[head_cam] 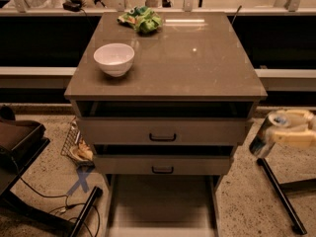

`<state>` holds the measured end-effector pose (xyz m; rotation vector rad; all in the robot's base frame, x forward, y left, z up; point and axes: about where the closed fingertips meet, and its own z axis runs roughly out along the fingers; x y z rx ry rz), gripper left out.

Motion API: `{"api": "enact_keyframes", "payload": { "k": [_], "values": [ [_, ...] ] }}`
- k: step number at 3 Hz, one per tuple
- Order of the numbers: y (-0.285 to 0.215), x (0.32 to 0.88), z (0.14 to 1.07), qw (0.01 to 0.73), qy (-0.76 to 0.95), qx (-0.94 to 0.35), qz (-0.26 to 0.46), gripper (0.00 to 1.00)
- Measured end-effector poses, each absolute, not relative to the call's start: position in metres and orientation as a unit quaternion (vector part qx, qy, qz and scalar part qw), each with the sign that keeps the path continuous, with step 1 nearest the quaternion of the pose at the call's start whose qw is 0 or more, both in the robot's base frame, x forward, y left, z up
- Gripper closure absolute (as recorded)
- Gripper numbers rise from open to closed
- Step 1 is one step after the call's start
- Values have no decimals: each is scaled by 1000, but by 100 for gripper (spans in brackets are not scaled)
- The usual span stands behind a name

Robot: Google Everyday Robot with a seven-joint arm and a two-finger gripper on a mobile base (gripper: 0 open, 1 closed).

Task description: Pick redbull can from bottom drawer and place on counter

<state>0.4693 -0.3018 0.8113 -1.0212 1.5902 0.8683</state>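
My gripper (pixel 281 132) is at the right edge of the view, beside the cabinet at the height of the upper drawers. Its cream fingers (pixel 295 138) are shut on the redbull can (pixel 262 138), which hangs tilted in the grip, its shiny top toward the upper right. The bottom drawer (pixel 162 204) is pulled out at the bottom of the view and its flat floor shows nothing on it. The counter (pixel 187 63) is the glossy grey-brown top, up and to the left of the can.
A white bowl (pixel 114 59) stands on the counter's left side and a green crumpled bag (pixel 141 19) lies at its back. Two upper drawers with black handles (pixel 163 138) stand slightly open. A black bar (pixel 279 194) lies on the floor at right; cables and a chair at left.
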Motion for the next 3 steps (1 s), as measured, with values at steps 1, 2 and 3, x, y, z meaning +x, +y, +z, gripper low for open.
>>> {"api": "enact_keyframes", "payload": {
  "k": [1, 2, 3],
  "values": [
    [-322, 516, 884, 512, 668, -419, 340, 100],
    [-320, 545, 930, 522, 661, -429, 328, 100],
    [-293, 578, 966, 528, 642, -451, 325, 100]
  ]
}}
